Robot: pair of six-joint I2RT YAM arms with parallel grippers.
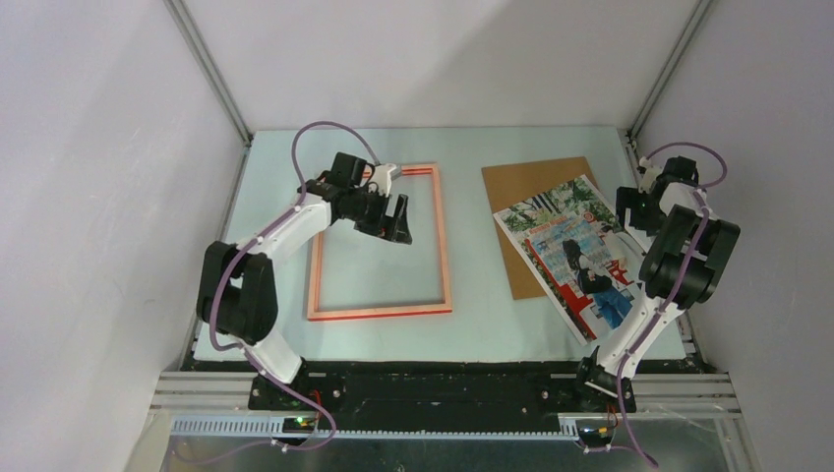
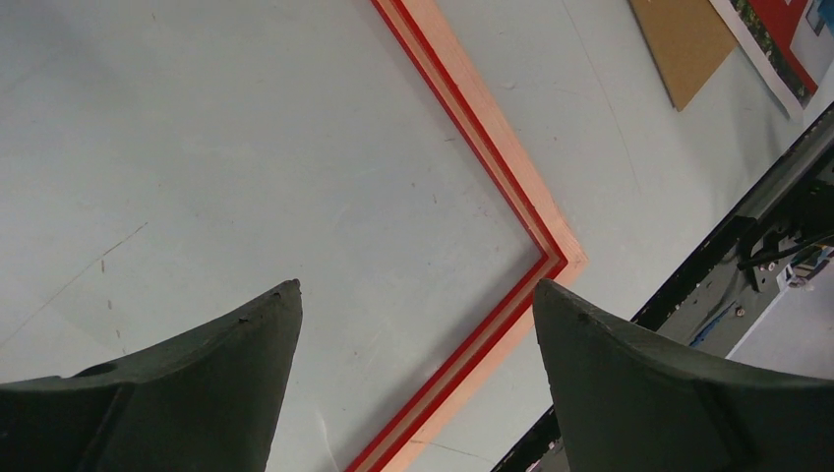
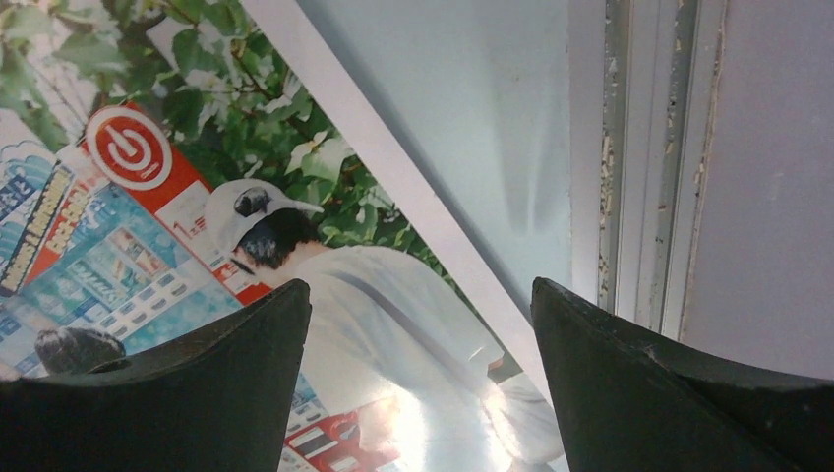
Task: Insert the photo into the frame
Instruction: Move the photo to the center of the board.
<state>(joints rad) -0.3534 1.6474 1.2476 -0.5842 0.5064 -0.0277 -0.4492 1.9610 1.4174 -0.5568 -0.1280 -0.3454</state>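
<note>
Frame [image 1: 444, 246]: flat on the worktop [image 1: 472, 324], left of centre.
Board [image 1: 521, 187]: right of the frame, apart from it.
Photo [image 1: 570, 256]: askew on the board's right part, overhanging onto the worktop toward the near right.
Left gripper [image 2: 418, 295]: above the frame's opening, far end.
Right gripper [image 3: 418, 295]: above the photo's far right edge.

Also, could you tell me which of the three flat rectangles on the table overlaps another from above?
The photo, the colourful print: it lies partly over the brown backing board; the red frame lies apart.
</note>
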